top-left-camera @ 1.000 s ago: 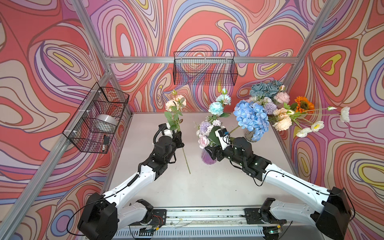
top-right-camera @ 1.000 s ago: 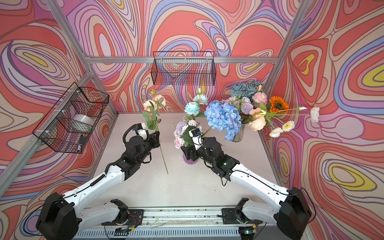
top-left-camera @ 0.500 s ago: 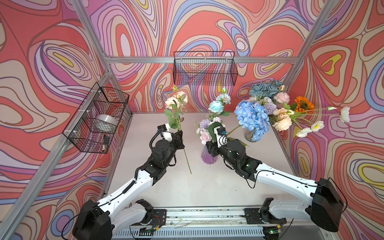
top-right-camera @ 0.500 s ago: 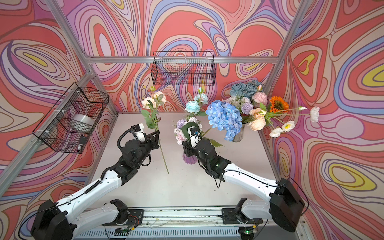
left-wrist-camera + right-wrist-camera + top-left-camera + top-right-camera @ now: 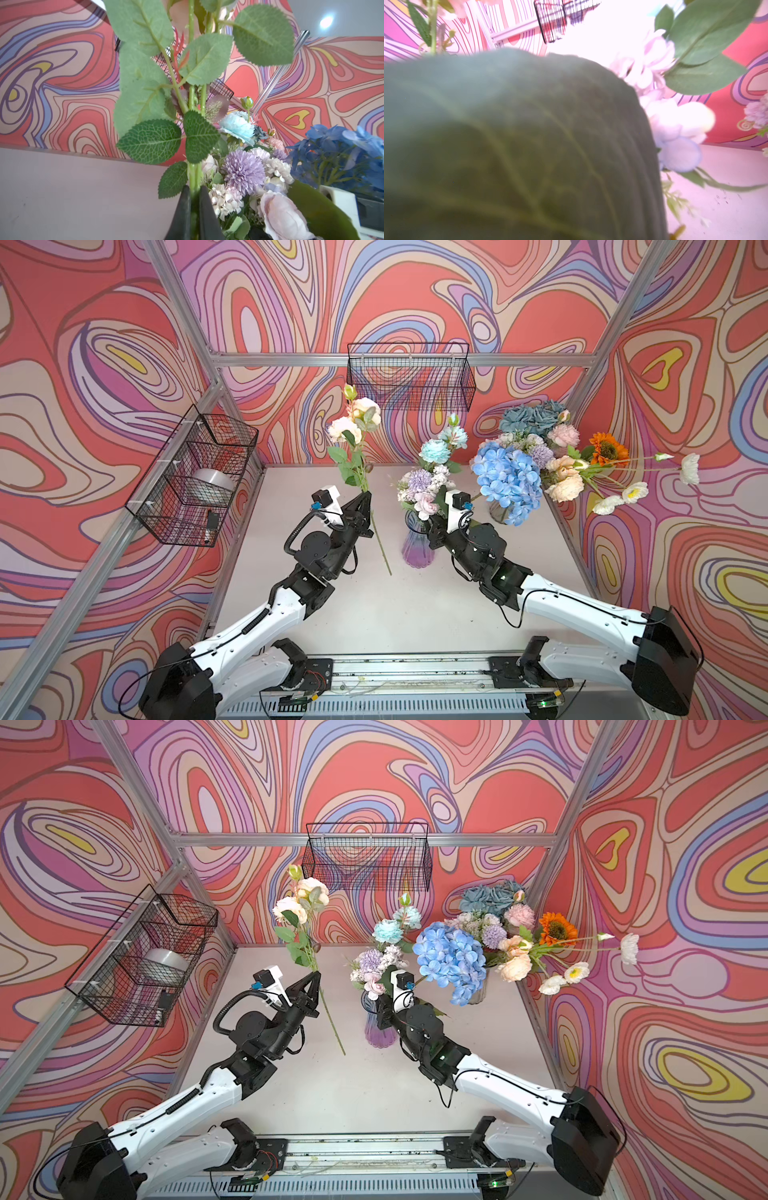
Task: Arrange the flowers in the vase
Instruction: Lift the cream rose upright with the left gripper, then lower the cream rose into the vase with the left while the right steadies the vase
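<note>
My left gripper is shut on the green stem of a peach-and-white rose spray. It holds the spray upright above the table, left of the purple vase. That vase holds lilac, pink and aqua flowers. My right gripper sits against the vase's neck under the blooms. Its jaws are hidden there, and a big green leaf blocks the right wrist view.
A clear glass vase at the back right holds blue hydrangea, peach, orange and white blooms that lean over the right edge. Wire baskets hang on the left wall and back wall. The arms' rail runs along the front.
My left gripper has lifted the rose spray higher. My right arm has moved up slightly at the purple vase's neck.
</note>
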Controlling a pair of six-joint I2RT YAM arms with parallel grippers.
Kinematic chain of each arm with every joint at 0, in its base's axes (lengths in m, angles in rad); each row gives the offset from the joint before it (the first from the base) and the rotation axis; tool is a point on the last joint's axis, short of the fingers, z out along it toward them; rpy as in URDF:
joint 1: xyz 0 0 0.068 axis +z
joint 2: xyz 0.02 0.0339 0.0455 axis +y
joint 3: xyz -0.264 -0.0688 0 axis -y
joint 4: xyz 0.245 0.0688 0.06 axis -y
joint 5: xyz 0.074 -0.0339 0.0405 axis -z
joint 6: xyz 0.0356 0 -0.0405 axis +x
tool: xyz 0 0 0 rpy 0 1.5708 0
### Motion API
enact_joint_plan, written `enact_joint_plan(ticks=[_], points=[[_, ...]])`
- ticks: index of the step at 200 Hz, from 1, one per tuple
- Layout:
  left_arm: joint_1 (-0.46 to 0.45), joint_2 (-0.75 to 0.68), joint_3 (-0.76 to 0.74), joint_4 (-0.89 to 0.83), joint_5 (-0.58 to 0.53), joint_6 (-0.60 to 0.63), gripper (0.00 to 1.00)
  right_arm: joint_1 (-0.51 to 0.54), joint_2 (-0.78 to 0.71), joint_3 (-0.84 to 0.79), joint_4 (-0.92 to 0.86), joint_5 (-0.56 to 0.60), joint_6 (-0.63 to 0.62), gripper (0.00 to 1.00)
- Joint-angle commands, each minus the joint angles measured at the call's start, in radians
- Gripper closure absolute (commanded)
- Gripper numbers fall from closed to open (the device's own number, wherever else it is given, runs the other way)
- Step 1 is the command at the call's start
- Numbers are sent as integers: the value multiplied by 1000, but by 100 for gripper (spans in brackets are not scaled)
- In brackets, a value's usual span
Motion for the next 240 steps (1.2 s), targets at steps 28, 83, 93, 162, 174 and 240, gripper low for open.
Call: enact_joint_plan(ticks=[28,83,93,162,174,240], points=[[-8,49,32,313,39,35,100,2,-37,-32,46,65,27,67],[-39,191,78,587,18,102,100,2,-37,-68,66,64,78,69],[-45,208,99,588,17,135,100,3,-40,-73,71,64,79,69],[-49,263,174,591,1,191,100,3,-65,-103,96,77,84,71],[-50,283,192,592,-2,192,100,3,-66,-102,93,76,82,71],[-50,402,258,595,45,246,100,4,-94,-115,86,77,80,71]])
